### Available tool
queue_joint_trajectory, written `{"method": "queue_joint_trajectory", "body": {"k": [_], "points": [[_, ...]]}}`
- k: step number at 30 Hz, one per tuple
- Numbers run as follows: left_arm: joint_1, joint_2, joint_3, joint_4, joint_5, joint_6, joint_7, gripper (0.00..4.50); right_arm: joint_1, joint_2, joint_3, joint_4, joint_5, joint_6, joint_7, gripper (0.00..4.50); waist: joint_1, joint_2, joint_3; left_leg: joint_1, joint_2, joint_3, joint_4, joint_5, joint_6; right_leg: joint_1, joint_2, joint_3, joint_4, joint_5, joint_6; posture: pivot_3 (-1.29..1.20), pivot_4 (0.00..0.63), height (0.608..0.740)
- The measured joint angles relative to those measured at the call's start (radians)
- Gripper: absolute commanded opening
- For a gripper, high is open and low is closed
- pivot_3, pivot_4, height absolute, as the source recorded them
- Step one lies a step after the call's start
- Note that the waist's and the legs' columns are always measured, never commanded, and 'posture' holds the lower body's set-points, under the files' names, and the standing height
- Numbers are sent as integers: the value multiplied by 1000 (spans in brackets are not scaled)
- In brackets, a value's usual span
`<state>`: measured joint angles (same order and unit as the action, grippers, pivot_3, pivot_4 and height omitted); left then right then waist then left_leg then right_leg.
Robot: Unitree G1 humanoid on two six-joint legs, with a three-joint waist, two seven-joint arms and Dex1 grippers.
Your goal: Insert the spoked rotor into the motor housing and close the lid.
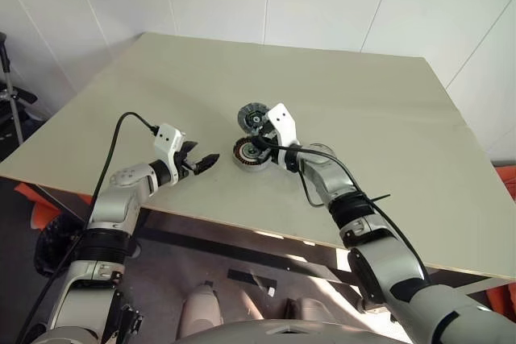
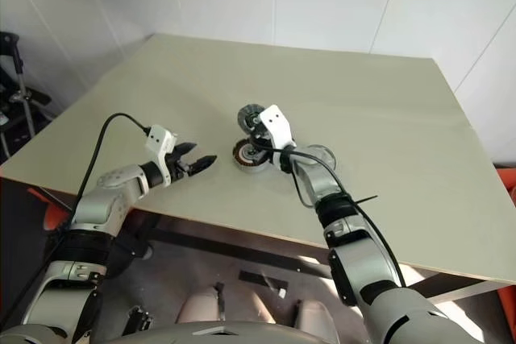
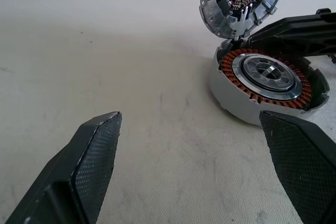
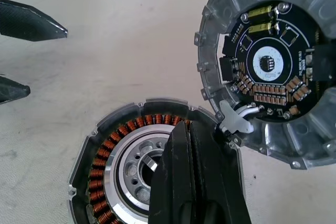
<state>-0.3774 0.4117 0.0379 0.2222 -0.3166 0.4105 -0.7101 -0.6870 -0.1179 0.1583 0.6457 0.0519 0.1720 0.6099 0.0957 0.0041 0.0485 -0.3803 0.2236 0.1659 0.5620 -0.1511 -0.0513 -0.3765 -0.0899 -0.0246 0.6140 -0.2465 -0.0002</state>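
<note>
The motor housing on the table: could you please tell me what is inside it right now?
Inside the motor housing sit a ring of copper windings and a silver centre with holes. The shut right gripper lies over its near side, hiding that part.

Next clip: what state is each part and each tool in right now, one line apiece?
motor housing: flat on the table, open, copper windings exposed.
lid: tilted up at the housing's rim, not fitted.
left tool: open, empty, apart from the housing.
right tool: shut, tips over the housing's rim by the lid.
</note>
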Motion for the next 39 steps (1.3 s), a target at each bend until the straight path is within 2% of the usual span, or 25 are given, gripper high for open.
{"method": "queue_joint_trajectory", "body": {"k": [8, 18, 24, 39], "points": [[0, 1, 1, 4, 6, -1, 0, 4475, 56, 2, 2, -68, 0, 26, -2, 14, 0, 0, 0, 0, 0, 0, 0, 0, 0, 0, 0, 0, 0, 0, 0, 0, 0, 740], [-1, 1, 1, 8, 9, -2, -1, 4475, 54, 1, 2, -77, 0, 39, -2, 14, -1, 0, 0, 0, 0, 0, 0, 0, 0, 0, 0, 0, 0, 0, 0, 0, 0, 740], [-1, 1, 1, 8, 9, -2, -1, 4475, 43, 19, 3, -165, 4, 68, 15, 14, -1, 0, 0, 0, 0, 0, 0, 0, 0, 0, 0, 0, 0, 0, 0, 0, 0, 740], [-1, 8, 0, 4, 16, -1, -1, 4475, 48, 26, 11, -72, -10, 45, 1, 14, -1, 0, 0, 0, 0, 0, 0, 0, 0, 0, 0, 0, 1, 0, 0, 0, 0, 740]]}}
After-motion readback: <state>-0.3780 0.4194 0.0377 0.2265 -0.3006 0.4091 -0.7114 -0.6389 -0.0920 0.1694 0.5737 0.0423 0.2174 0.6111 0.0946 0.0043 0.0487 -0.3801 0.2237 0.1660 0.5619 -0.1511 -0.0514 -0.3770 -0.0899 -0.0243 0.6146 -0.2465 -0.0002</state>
